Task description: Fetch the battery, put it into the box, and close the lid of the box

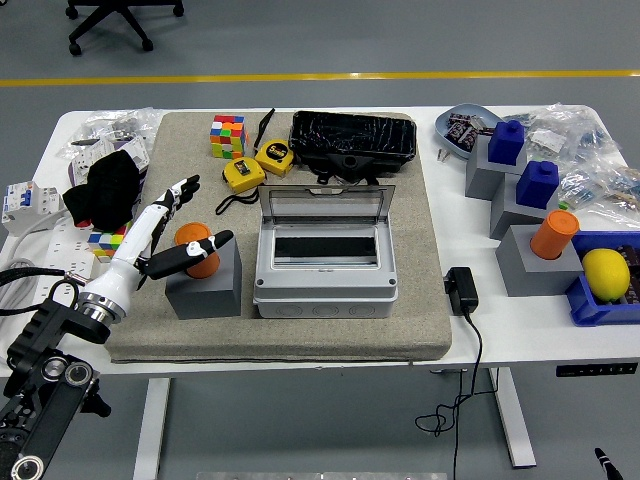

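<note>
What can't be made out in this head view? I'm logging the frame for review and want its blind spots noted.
- Orange battery: the left hand covers its middle, so real contact can't be confirmed.
- Grey box: most of its interior is hidden behind its front panel; only a dark slot shows.
- Right hand: only a dark tip at the picture's bottom right edge, the rest cut off.
- Bagged parts at far right: too small to identify.

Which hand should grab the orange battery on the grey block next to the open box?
Left. The left hand is open right at the orange battery on the grey block, thumb already beside it. No right hand shows, only a dark tip at the bottom right corner.
</note>
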Controlling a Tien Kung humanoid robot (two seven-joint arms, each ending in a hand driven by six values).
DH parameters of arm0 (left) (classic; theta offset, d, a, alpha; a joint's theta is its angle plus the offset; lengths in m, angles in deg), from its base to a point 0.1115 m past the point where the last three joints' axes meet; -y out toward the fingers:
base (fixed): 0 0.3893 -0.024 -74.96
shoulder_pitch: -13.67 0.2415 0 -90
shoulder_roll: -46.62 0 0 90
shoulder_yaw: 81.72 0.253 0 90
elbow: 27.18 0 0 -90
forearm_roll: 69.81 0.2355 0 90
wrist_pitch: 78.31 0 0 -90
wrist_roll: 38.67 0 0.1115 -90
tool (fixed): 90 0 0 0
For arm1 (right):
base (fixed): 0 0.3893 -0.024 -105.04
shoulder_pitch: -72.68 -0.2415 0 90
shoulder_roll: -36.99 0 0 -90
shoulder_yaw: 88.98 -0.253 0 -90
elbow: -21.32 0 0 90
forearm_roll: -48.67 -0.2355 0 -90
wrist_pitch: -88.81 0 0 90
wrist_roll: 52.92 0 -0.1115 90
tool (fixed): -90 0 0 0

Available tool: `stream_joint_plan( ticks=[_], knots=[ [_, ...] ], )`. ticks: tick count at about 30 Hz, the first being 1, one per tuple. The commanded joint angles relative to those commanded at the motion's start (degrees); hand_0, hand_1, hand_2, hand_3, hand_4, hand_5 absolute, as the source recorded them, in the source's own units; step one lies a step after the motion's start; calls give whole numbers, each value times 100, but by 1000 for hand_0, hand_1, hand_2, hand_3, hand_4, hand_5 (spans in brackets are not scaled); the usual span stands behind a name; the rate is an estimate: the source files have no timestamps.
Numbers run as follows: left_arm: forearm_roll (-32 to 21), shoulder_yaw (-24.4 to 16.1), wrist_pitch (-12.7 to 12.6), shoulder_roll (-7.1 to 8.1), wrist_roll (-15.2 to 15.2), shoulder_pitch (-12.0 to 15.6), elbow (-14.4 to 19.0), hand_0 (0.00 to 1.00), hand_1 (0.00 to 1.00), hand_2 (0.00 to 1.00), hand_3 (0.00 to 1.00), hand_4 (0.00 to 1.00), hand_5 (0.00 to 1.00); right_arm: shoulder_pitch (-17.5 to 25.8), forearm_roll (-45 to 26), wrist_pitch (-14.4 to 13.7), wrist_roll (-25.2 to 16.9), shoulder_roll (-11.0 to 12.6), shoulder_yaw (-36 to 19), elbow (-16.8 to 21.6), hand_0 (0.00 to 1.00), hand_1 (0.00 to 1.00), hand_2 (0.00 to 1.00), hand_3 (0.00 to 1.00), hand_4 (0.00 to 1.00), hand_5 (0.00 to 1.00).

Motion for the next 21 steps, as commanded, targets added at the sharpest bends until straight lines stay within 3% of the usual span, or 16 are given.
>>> stream_joint_plan(
  ticks=[2,3,8,14,15,17,21],
  knots=[
    [31,28,-44,-4,-3,-13,-8,998,998,998,998,998,195,1,8,1,4,-2,-9,0,938,801,746,782,998,998],
    [34,34,-58,-11,-4,-22,-22,998,998,998,998,998,116,2,8,3,4,-3,-7,0,936,801,747,781,998,998],
    [-58,130,-156,-32,36,-48,-62,998,998,998,998,998,116,-9,0,11,-7,-5,-5,0,936,801,747,781,998,998],
    [-1133,428,-339,-38,411,-147,-267,994,998,998,998,998,93,-5,26,15,2,-6,-20,0,934,800,747,781,998,998],
    [-1339,461,-362,-41,464,-151,-285,942,998,998,998,998,82,-6,26,15,-1,-6,-22,0,935,799,748,782,998,998],
    [-1671,508,-401,-49,536,-157,-304,942,998,998,998,998,82,-8,36,16,0,-5,-28,0,935,799,748,782,998,998],
    [-1858,591,-448,-65,589,-177,-372,926,997,998,998,998,71,-10,44,17,3,-8,-37,0,934,799,744,780,998,998]
  ],
)
